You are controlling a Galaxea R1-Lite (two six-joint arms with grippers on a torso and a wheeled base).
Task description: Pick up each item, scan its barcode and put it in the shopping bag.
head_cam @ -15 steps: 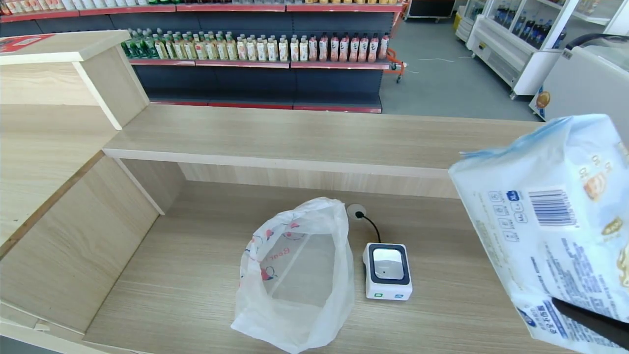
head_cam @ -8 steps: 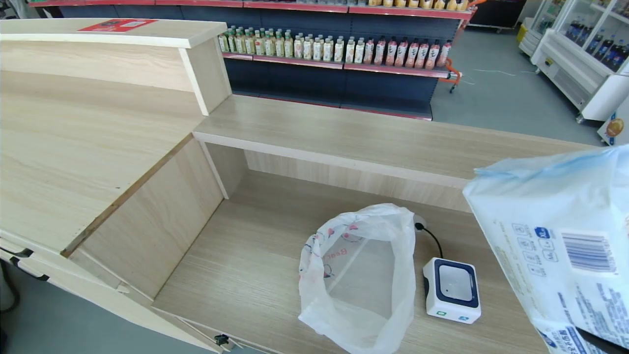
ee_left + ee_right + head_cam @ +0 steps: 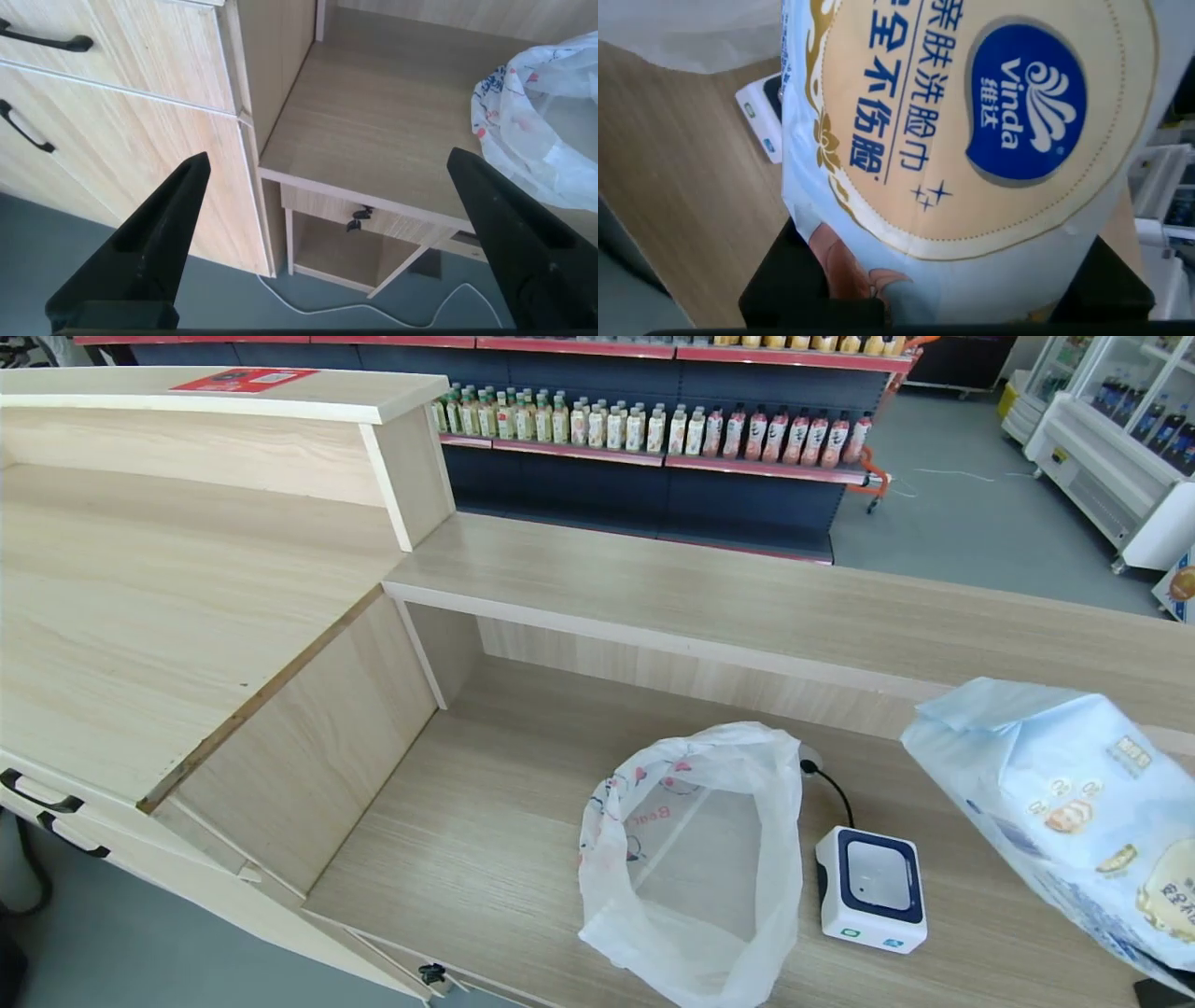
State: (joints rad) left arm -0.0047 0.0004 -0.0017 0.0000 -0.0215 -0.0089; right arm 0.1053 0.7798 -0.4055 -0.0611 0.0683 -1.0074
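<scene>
A large white and pale-blue soft package (image 3: 1074,812) hangs tilted above the counter's right end, just right of the scanner (image 3: 873,889). My right gripper (image 3: 943,289) is shut on its lower end, with dark fingers on both sides of the pack (image 3: 971,140). The white scanner, with its dark-framed window facing up, sits beside the clear plastic shopping bag (image 3: 691,868), which stands open on the low counter. My left gripper (image 3: 329,163) is open with nothing in it, out in front of the counter's front edge and above the floor, with the bag (image 3: 547,112) farther off.
A raised wooden ledge (image 3: 747,607) runs behind the low counter (image 3: 485,859). A taller counter block (image 3: 168,607) with black-handled drawers (image 3: 47,42) stands at the left. The scanner's black cable (image 3: 831,789) leads to the back. Bottle shelves (image 3: 653,429) lie beyond.
The head camera has swung, shifting the whole picture. The package has dropped lower and turned, so its barcode face no longer points at the camera.
</scene>
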